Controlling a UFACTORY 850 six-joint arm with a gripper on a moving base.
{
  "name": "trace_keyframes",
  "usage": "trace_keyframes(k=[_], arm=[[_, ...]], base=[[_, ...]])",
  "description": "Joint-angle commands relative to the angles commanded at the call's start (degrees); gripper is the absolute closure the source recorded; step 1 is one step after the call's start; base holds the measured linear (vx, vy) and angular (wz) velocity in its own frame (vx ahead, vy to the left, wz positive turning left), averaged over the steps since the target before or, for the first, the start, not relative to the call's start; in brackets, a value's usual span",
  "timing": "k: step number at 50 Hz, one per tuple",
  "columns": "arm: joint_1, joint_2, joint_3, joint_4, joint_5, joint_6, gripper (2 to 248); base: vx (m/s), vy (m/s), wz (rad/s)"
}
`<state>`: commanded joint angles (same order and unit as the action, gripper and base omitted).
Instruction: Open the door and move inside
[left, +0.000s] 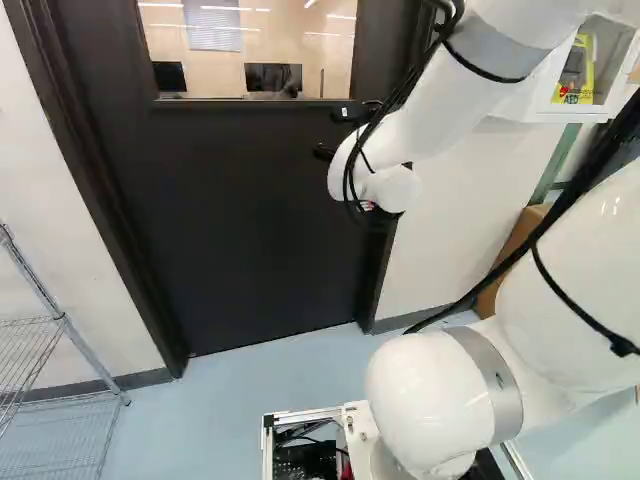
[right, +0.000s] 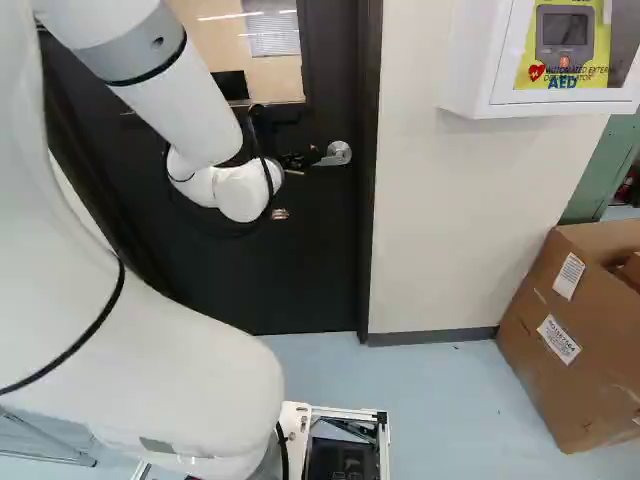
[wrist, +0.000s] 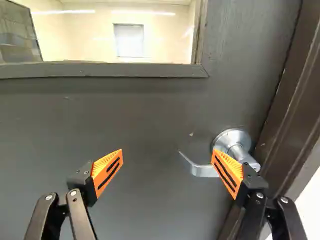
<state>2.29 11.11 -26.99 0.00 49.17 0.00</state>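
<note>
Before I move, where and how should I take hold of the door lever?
Best bet: grip the lever midway between its round base and curved tip, coming straight at the door. It runs sideways, so I'd turn the open tool until its fingers straddle it from above and below.

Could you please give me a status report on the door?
Gripper open, one finger overlapping lever handle in wrist view, contact unclear. Door shut. No obstruction seen.

wire shelf (left: 61, 322): lower left, left base view | dark monitors (left: 272, 77): upper left, same view | white wall cabinet (right: 468, 55): upper right, right base view | cardboard box (right: 540, 355), labelled: lower right, same view
</note>
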Motion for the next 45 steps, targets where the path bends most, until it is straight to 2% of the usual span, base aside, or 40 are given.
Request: trace_keyframes(k=[25, 45], arm=[[0.3, -1.4, -4.4, 0.0, -8.1, 0.0, 3], [0.3, -2.5, -4.4, 0.0, -8.9, 0.0, 3]], base=[[0.000, 0.000, 0.000], [0.000, 0.000, 0.000]])
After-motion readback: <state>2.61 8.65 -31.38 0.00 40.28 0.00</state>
